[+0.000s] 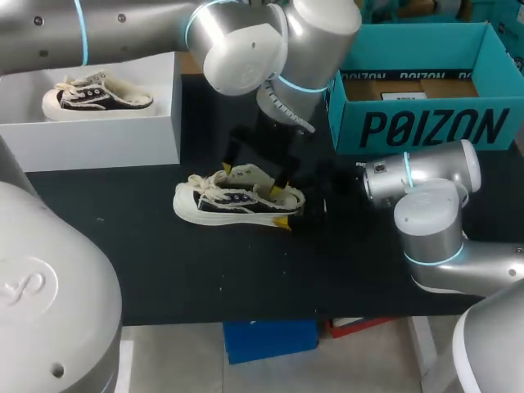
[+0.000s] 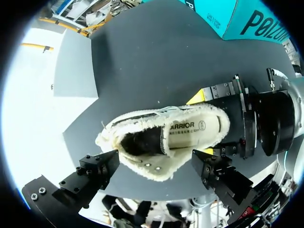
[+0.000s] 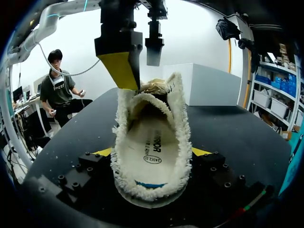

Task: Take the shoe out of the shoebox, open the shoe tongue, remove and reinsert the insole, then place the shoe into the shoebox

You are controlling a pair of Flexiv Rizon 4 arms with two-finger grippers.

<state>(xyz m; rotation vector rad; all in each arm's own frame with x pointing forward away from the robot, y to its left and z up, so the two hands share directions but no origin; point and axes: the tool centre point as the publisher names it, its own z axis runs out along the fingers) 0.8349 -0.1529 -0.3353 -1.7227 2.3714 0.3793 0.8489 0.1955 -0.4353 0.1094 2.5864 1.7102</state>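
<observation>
Shoe (image 1: 237, 205): out of the shoebox (image 1: 426, 127), standing on its sole mid-surface (image 1: 164, 270).
Right tool (image 3: 153, 152): closed on the heel from both sides.
Left tool (image 2: 156, 161): spread wide above the opening, one tip near the tongue.
Handling: likely light, with a soft upper and a stiffer sole. The insole (image 3: 152, 142) looks thin and floppy, so pinch its heel edge.
Room: free surface in front. The shoebox and white box (image 1: 98, 131) stand behind, and the tools crowd each other at the heel.
</observation>
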